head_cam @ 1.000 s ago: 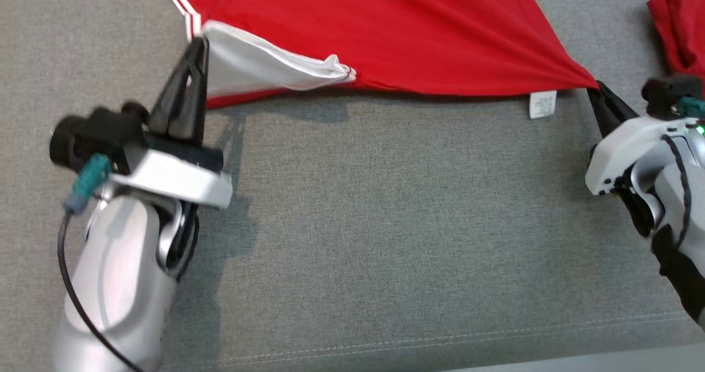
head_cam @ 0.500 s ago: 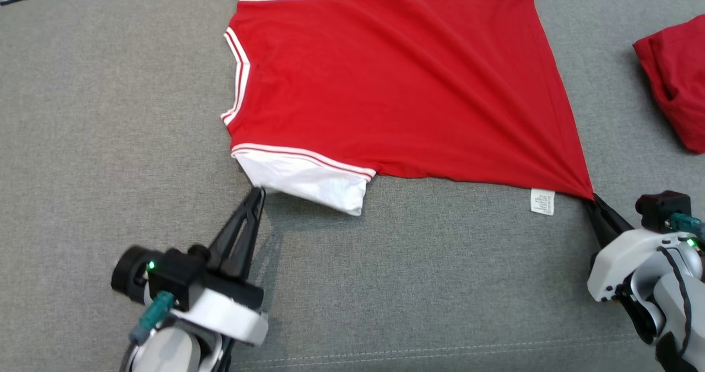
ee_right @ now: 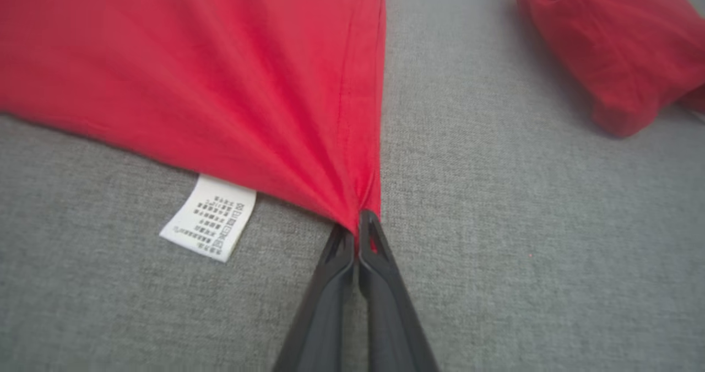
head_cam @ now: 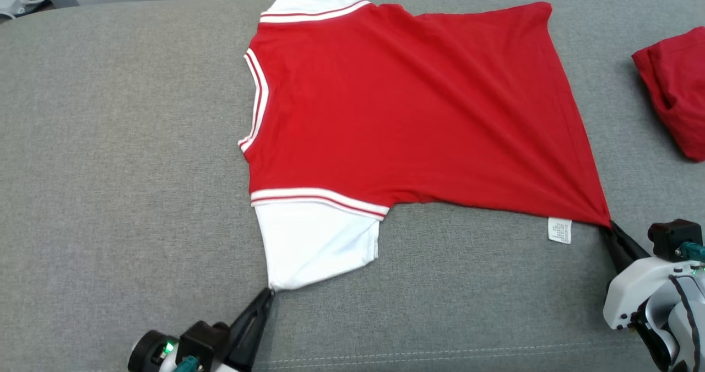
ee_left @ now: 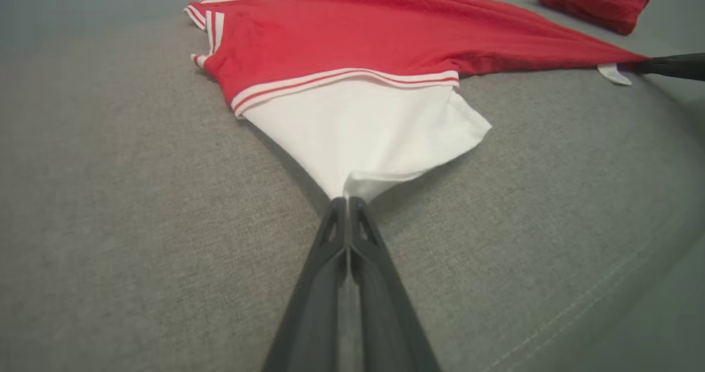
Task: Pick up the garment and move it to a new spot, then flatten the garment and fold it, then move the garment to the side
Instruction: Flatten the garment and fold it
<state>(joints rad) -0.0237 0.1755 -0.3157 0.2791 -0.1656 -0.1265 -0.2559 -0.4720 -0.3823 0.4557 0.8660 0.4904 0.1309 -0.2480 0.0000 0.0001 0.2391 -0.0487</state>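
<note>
While the left tool (head_cam: 269,294) pinches the white sleeve (head_cam: 316,240) tip and the right tool (head_cam: 610,226) pinches a hem corner (head_cam: 597,216), the red shirt (head_cam: 396,113) lies spread on the grey counter (head_cam: 110,140): placing apparently done, flattening nearly so, folding and setting aside outstanding.

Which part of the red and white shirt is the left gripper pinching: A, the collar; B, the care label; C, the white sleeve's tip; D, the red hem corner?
C: the left gripper is shut on the white sleeve at its tip, seen in the left wrist view.
</note>
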